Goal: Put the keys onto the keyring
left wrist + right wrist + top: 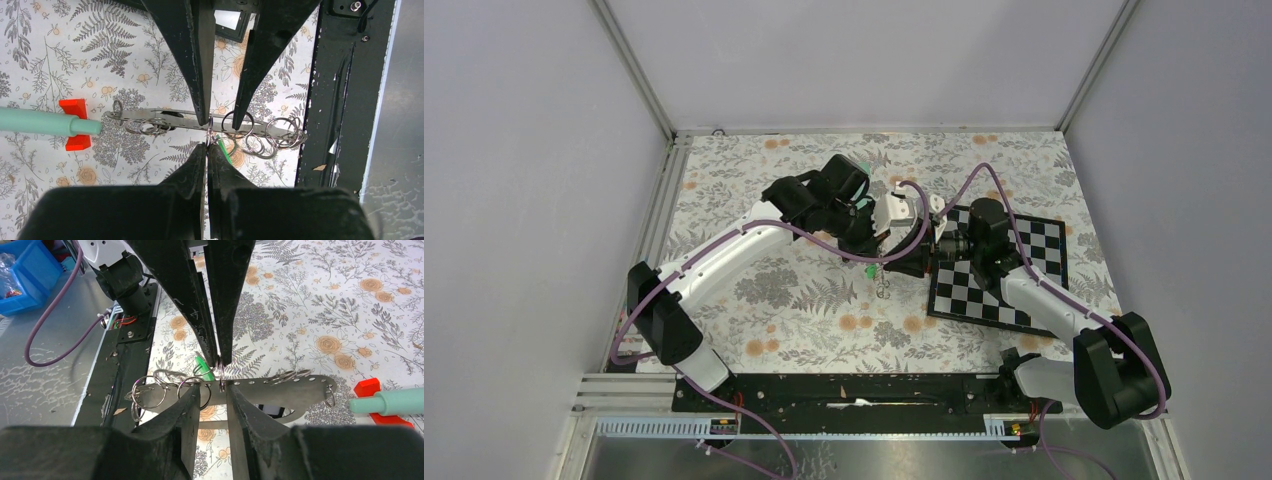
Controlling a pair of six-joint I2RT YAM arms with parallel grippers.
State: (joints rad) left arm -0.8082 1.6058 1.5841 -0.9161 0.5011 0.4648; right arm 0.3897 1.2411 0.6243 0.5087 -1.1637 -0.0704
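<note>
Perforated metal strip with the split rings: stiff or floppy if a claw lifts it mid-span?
Probably stiff: the strip runs straight and flat across the right wrist view, with no visible sag. The split rings sit loose through its holes, so they would likely swing and shift the balance. It looks like thin bare metal, so it may be slippery when pinched.

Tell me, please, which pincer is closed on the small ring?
The left pincer, jaws pressed shut on the small ring; the right pincer shows a clear gap.

Green key (226,155) visible beside left gripper (206,146) fingertips; plain key not made out (too small from above). Teal stick (45,122) cut off by frame edge.
</note>
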